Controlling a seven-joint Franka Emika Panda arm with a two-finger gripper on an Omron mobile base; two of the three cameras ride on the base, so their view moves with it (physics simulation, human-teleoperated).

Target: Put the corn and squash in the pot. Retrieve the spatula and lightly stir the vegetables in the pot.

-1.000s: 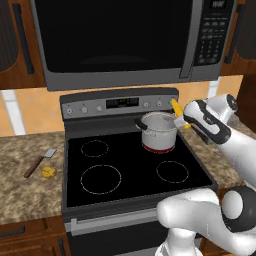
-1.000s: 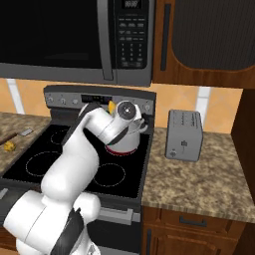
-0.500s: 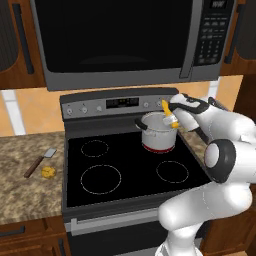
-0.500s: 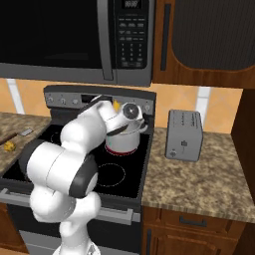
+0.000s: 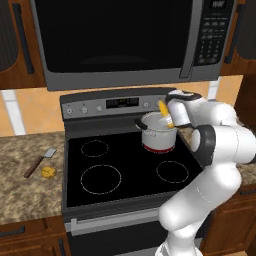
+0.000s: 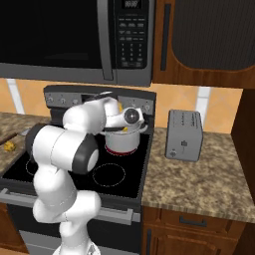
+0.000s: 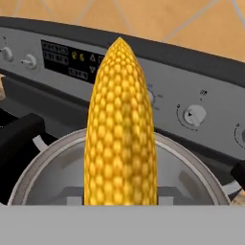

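While the arm reaches over the back right burner, this is what stands before me:

End effector: the end effector (image 5: 169,119) is closed on the corn (image 5: 164,111), gripping it near its lower end, just above the pot's mouth.
Corn: bright yellow cob, tilted nearly upright, tip up; from the hand camera it (image 7: 120,129) stands in front of the stove's control panel (image 7: 62,60), its lower part over the pot's opening.
Pot: the steel pot (image 5: 157,134) with its red base sits on the back right burner of the stove (image 5: 125,167), black handle pointing left; from the right side its body (image 6: 121,141) shows below the wrist.
Squash: the small lumpy squash (image 5: 48,172) lies on the bench (image 5: 22,192) left of the stove, well apart from the pot.
Spatula: the spatula (image 5: 39,162) lies on the same bench, just beside the squash, blade toward the wall.
Toaster: a toaster (image 6: 184,134) stands on the bench right of the stove.
Microwave: a microwave (image 5: 125,40) hangs above the stove.
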